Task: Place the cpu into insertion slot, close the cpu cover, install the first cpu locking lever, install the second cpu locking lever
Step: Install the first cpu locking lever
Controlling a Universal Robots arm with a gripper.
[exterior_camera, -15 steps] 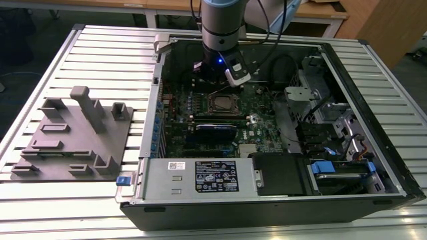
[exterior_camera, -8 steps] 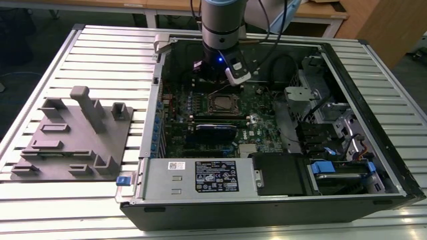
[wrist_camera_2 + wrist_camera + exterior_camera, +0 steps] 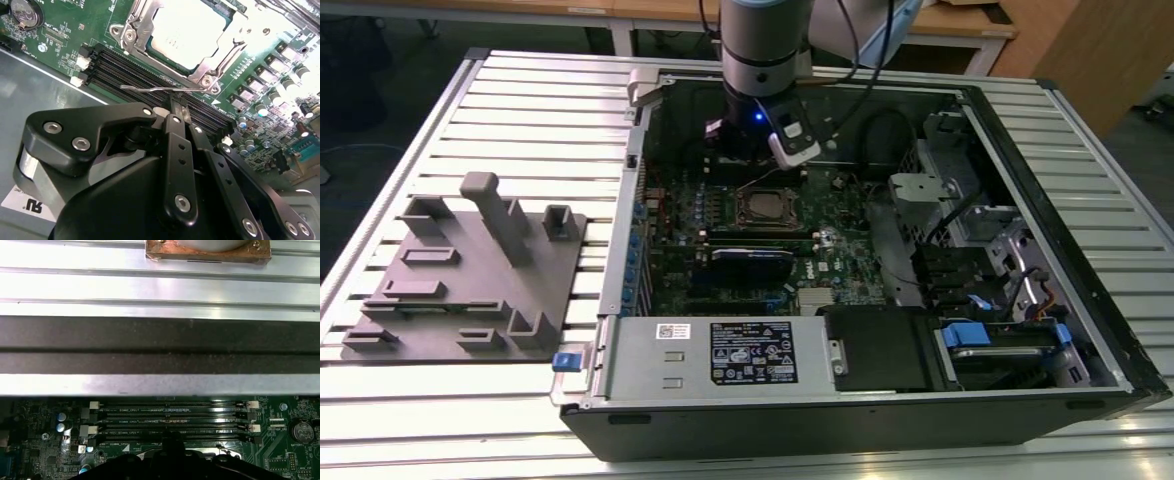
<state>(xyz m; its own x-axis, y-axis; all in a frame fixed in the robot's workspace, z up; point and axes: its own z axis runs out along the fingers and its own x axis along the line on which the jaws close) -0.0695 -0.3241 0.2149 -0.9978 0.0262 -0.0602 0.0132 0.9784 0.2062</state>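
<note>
The cpu [image 3: 192, 32] lies seated in the insertion slot [image 3: 131, 31], with the cpu cover [image 3: 220, 52] closed over it. The gripper [image 3: 176, 102], jaws pinched together, presses at a thin locking lever [image 3: 150, 90] beside the memory slots [image 3: 125, 70], apparently to latch it.

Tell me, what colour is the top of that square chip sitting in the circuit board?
Pale silver-grey; the chip shows best in the second wrist view.
</note>
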